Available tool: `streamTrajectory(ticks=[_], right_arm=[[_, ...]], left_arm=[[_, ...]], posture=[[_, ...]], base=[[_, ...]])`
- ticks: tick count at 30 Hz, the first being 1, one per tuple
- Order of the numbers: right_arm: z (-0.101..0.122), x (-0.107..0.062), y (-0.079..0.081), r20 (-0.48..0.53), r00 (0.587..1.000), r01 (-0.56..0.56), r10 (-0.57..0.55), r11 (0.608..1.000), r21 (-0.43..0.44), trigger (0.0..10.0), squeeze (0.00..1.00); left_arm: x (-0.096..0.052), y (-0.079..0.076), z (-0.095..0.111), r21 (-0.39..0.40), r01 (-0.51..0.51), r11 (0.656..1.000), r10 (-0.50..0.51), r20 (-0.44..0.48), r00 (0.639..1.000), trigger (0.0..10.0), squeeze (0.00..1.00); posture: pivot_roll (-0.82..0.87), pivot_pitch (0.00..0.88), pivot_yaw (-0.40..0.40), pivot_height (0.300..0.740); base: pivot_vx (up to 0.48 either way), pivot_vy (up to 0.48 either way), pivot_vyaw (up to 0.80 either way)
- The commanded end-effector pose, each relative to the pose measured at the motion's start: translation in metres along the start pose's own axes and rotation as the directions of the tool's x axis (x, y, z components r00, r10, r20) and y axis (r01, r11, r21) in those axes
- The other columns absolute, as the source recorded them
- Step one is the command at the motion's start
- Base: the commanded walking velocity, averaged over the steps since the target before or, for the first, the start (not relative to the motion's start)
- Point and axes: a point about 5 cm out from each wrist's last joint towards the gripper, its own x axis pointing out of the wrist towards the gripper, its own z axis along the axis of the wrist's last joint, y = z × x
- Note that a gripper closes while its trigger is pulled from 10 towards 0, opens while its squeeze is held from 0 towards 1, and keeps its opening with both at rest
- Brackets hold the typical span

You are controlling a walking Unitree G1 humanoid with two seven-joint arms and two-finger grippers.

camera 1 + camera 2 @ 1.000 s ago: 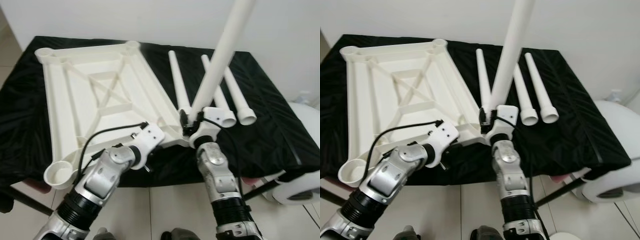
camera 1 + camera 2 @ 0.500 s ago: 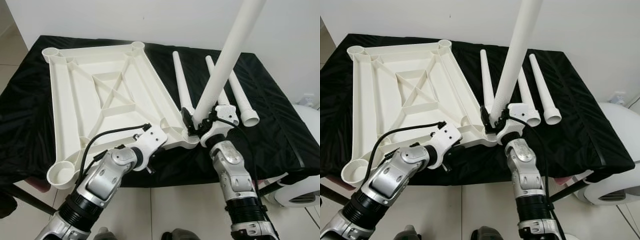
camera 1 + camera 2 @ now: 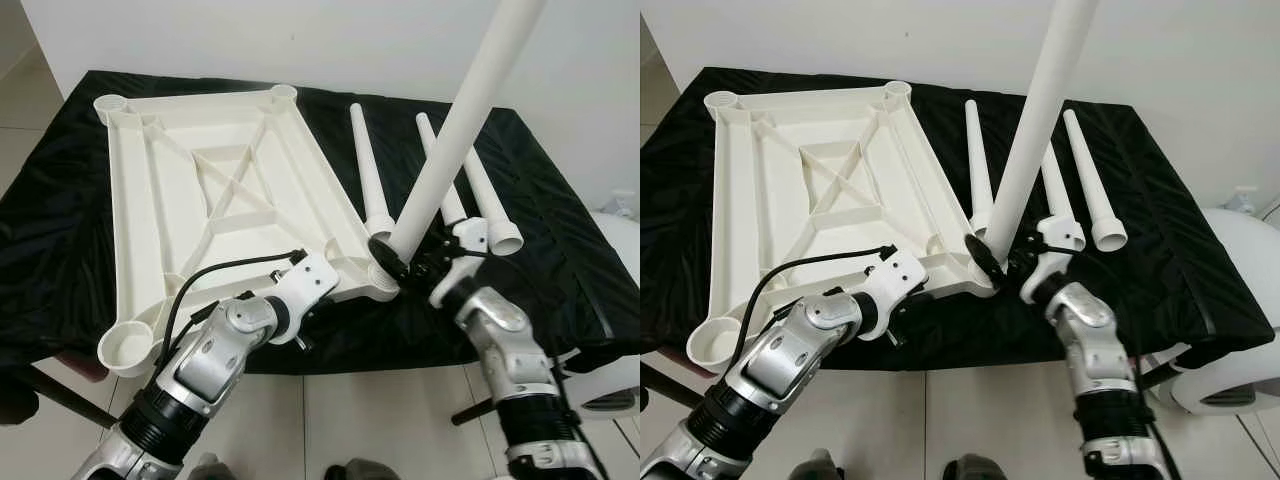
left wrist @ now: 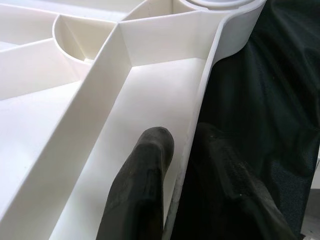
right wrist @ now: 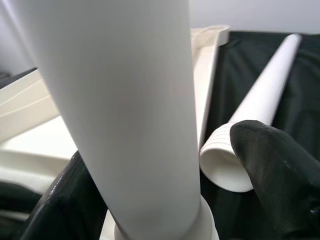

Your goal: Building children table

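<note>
One white leg [image 3: 455, 130] stands between the right pincer's open fingers in the near corner socket of the upturned tabletop [image 3: 200, 200], apparently not fully seated. The tabletop's near rim is clamped by the left pincer [image 4: 175, 190]; three legs [image 3: 368, 170] are left lying on the surface [image 3: 560, 230].

Black-draped table [image 3: 560, 250] with tabletop [image 3: 170, 210], legs [image 3: 365, 170]

Ahead of me a black cloth [image 3: 80, 260] drapes the work surface; white wall [image 3: 300, 40] at twelve o'clock, pale tiled floor [image 3: 380, 420] below.

2 head eyes downward, wrist cameras close on tabletop [image 3: 200, 190]
</note>
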Motion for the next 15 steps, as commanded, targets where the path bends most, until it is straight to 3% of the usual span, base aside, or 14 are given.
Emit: streamTrajectory(ticks=[1,6,11,12,13,14,15], right_arm=[[0.0,-0.004,-0.012,-0.01,1.0,0.002,-0.002,1.0,-0.013,10.0,0.0],[0.003,-0.004,-0.023,-0.019,1.0,-0.009,0.009,1.0,-0.03,10.0,0.0],[0.003,-0.001,-0.024,-0.026,0.999,-0.047,0.047,0.998,-0.031,10.0,0.0],[0.002,0.0,-0.024,-0.026,0.998,-0.058,0.057,0.998,-0.031,7.4,0.0],[0.002,0.001,-0.023,-0.026,0.998,-0.064,0.063,0.998,-0.028,6.2,0.0],[0.002,0.001,-0.023,-0.026,0.998,-0.064,0.063,0.998,-0.028,6.2,0.0],[0.001,0.003,-0.022,-0.021,0.997,-0.08,0.079,0.997,-0.02,0.0,0.0]], left_arm=[[0.005,-0.013,-0.008,-0.02,0.091,0.996,-0.092,-0.034,0.995,10.0,0.0],[0.005,-0.012,-0.007,-0.018,0.091,0.996,-0.091,-0.034,0.995,10.0,0.0],[0.006,-0.011,-0.007,-0.019,0.09,0.996,-0.09,-0.031,0.995,10.0,0.0],[0.006,-0.011,-0.006,-0.019,0.089,0.996,-0.089,-0.03,0.996,10.0,0.0],[0.006,-0.011,-0.006,-0.019,0.087,0.996,-0.088,-0.028,0.996,10.0,0.0],[0.006,-0.011,-0.006,-0.019,0.087,0.996,-0.088,-0.028,0.996,10.0,0.0],[0.006,-0.01,-0.005,-0.018,0.087,0.996,-0.087,-0.027,0.996,10.0,0.0]], posture=[[0.0,0.02,-0.066,0.74],[0.0,0.021,-0.066,0.74],[0.0,0.019,-0.068,0.74],[0.0,0.018,-0.069,0.74],[0.0,0.018,-0.069,0.74],[0.0,0.018,-0.069,0.74],[0.0,0.018,-0.069,0.74]], base=[[0.0,0.0,0.0],[0.0,0.0,0.0],[0.0,0.0,0.0],[0.0,0.0,0.0],[0.0,0.0,0.0],[0.0,0.0,0.0],[0.0,0.0,0.0]])
